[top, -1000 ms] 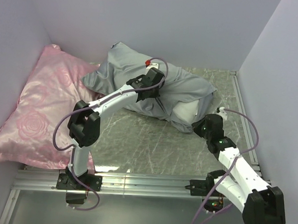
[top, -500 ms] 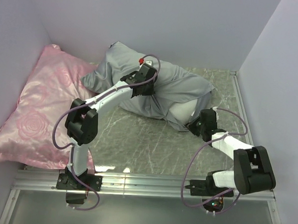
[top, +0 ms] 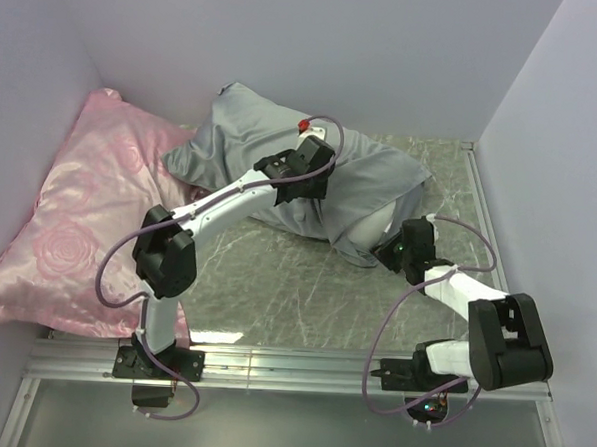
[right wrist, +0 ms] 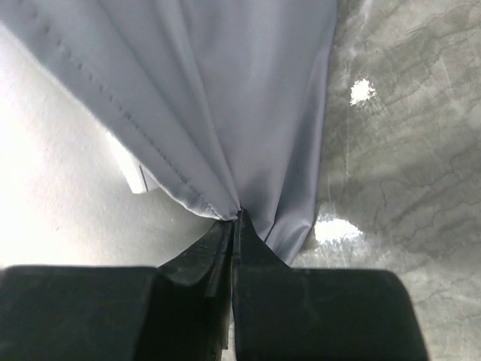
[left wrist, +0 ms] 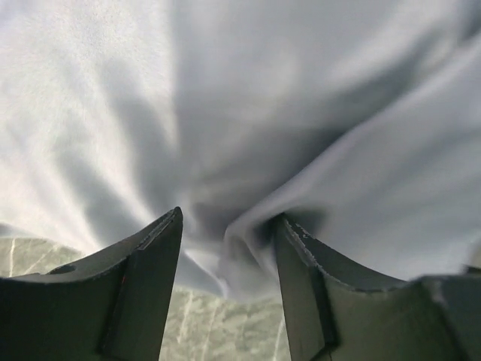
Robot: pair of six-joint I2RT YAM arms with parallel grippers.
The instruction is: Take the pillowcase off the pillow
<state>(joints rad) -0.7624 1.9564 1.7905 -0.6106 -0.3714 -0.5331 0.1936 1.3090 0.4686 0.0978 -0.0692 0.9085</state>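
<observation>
The pink rose-patterned pillow [top: 89,213] lay against the left wall, where it had been half a second earlier. The left arm rose from its base to a bent elbow, and its forearm reached up and to the right across the counter [top: 275,282]. Since the earlier frame the left claw [top: 303,184] had shifted a little to the right and nearer. It hovered open just above the middle of the silver-grey pillowcase [top: 372,167]. Its wrist view showed the fingers [left wrist: 143,286] standing apart, with a loose fold of the grey cloth bulging up between them rather than pinched.

The pillowcase lay rumpled at the back of the counter, its left end touching the pink pillow and still covering most of the white pillow [top: 371,227]. Only the pillow's near right end showed bare, slightly less than before.

There the right claw [top: 385,253] had its fingers squeezed together on the stitched hem of the pillowcase, the cloth fanning out in tight pleats from the pinch. The white pillow was on one side and bare counter on the other. The right arm had kept its pose – elbow folded back near its base, forearm low and angled up-left toward the pillow.
</observation>
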